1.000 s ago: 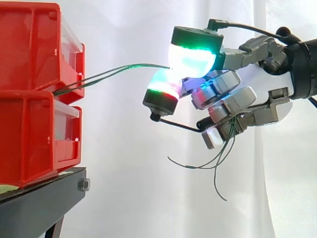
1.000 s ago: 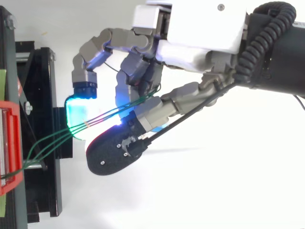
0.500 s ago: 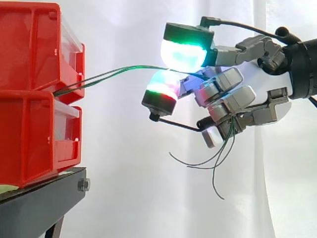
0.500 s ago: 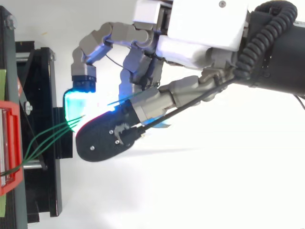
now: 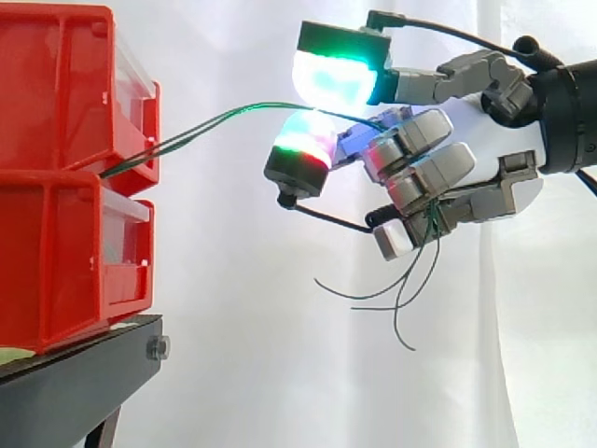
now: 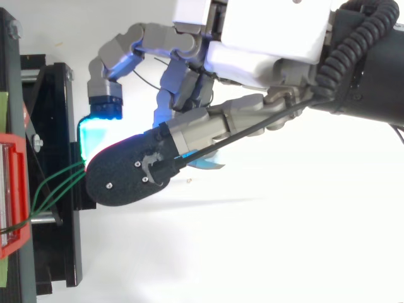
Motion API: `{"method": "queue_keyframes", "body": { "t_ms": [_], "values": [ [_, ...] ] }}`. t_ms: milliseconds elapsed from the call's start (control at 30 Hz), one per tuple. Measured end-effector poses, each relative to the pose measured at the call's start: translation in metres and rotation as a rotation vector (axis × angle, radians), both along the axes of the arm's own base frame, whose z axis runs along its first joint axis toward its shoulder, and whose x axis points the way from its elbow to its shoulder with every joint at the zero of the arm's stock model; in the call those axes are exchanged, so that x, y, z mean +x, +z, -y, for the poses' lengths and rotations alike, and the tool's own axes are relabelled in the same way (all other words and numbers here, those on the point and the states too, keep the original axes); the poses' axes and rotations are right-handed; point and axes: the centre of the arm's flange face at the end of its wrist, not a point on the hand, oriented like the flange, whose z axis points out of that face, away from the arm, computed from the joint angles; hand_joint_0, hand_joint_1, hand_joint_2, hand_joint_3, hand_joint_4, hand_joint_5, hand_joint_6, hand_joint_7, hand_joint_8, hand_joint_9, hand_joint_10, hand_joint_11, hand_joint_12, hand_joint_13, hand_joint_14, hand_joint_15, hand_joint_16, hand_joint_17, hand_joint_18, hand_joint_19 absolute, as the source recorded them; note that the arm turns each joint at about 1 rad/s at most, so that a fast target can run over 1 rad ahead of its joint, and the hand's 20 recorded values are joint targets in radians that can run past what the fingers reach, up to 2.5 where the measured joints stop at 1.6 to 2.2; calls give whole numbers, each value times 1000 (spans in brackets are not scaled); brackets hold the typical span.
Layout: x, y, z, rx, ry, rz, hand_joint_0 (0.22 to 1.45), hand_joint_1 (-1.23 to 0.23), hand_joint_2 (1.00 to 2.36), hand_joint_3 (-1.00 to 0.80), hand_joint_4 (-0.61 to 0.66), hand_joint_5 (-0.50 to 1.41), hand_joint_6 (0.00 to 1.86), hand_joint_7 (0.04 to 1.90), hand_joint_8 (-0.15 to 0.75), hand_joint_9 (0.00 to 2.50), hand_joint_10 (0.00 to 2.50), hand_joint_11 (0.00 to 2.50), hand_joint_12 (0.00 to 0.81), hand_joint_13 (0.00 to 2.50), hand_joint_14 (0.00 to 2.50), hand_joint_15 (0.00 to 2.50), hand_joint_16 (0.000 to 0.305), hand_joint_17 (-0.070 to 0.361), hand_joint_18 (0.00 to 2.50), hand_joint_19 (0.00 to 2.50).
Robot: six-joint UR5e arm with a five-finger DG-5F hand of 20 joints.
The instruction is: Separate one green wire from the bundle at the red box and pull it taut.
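Note:
Several thin green wires (image 5: 205, 123) leave the slot between the two stacked red boxes (image 5: 56, 84) and rise to the right into my hand (image 5: 494, 140). They pass between a green-white glowing pad (image 5: 336, 79) above and a red-green pad (image 5: 300, 149) below. The lower fingers are curled on the same strands, whose loose ends (image 5: 401, 299) dangle under the hand. In the top view the green wires (image 6: 57, 189) fan from the red box (image 6: 14, 189) and vanish under the hand's black thumb pad (image 6: 126, 177). No single wire stands apart from the others.
The red boxes sit on a black stand (image 5: 75, 383) at the left, also seen from above as the black stand (image 6: 60, 126). A white curtain hangs behind. Open space lies below and to the right of the hand.
The hand has risen a little and shifted towards the boxes. Its thumb pad now covers more of the wires from above, and the wires arch higher.

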Motion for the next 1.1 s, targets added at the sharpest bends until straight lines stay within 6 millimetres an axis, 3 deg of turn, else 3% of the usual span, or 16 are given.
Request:
{"method": "queue_keyframes", "body": {
  "t_ms": [67,333,500,767,1100],
  "values": [
    [0,0,1,0,-1,1,600,-702,1000,-500,157,-177,887,1057,291,1289,474,1764,337,1514,8,1678,56,126,1033,655],
    [0,0,3,0,-4,0,536,-640,1000,-500,167,-176,887,1007,304,1285,521,1714,356,1527,7,1653,58,131,1053,650],
    [0,0,3,0,-4,0,590,-625,1000,-500,156,-175,880,1036,293,1294,462,1761,333,1519,8,1663,56,126,1034,663],
    [0,0,3,0,-4,0,628,-758,1014,-328,103,-180,890,1093,291,1263,472,1768,334,1507,8,1670,56,125,1033,659],
    [0,0,3,0,-4,0,652,-833,1006,-435,130,-184,906,1030,287,1162,542,1730,342,1482,11,1652,54,122,1031,648]
  ]
}}
